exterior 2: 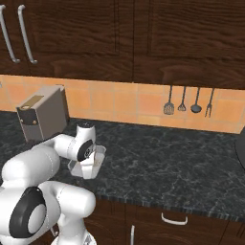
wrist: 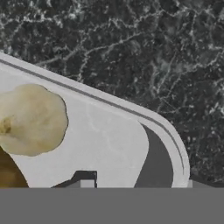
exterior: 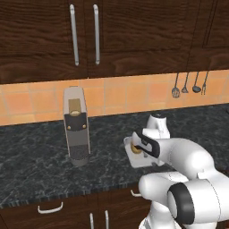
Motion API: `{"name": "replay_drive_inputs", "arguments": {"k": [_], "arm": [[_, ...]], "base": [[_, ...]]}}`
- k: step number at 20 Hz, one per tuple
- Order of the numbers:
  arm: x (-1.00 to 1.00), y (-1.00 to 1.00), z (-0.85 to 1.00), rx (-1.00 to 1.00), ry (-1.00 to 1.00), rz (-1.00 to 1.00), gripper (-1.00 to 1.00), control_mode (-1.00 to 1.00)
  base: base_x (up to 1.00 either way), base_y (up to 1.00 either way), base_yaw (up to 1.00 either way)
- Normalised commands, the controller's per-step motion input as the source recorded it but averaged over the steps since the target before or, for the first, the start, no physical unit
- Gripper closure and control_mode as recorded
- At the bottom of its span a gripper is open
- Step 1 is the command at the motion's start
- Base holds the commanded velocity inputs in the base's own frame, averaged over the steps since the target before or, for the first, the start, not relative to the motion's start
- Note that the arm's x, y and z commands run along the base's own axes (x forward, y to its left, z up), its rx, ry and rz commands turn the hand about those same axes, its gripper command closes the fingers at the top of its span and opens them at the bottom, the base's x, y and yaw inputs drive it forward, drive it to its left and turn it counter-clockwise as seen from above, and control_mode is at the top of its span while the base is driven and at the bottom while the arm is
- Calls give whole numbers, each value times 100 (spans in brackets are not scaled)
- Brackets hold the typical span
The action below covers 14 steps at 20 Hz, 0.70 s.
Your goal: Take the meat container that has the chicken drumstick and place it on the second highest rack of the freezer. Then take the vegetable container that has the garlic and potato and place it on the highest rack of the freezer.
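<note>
- The pale grey shallow tray with rounded corners point(wrist: 109, 144) is seen resting on the black speckled stone desk point(exterior: 40, 156), well back from its front edge.
- Inside the tray, a pale whitish garlic bulb point(wrist: 30, 120) is seen close under the hand camera, with a yellow-brown potato point(wrist: 8, 175) touching it at the frame's lower left (only an edge of it is shown).
- The robot's dark two-finger hand point(exterior: 144, 150) is lowered over the tray's rim, beside its contents; one dark fingertip point(wrist: 85, 178) is seen just inside the tray.
- Whether the hand is spread or pinching the tray cannot be told.
- A grey box-shaped coffee machine point(exterior: 76, 127) stands on the desk, well apart to the left.
</note>
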Motion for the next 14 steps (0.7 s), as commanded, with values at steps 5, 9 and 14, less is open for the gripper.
{"name": "replay_drive_inputs", "arguments": {"k": [5,9,14], "arm": [[30,0,-2,0,0,-10,100,-100],[-3,-15,35,0,0,0,100,-100],[-16,-14,85,0,-1,1,100,-100]], "base": [[0,0,0],[0,0,0],[0,0,0]]}}
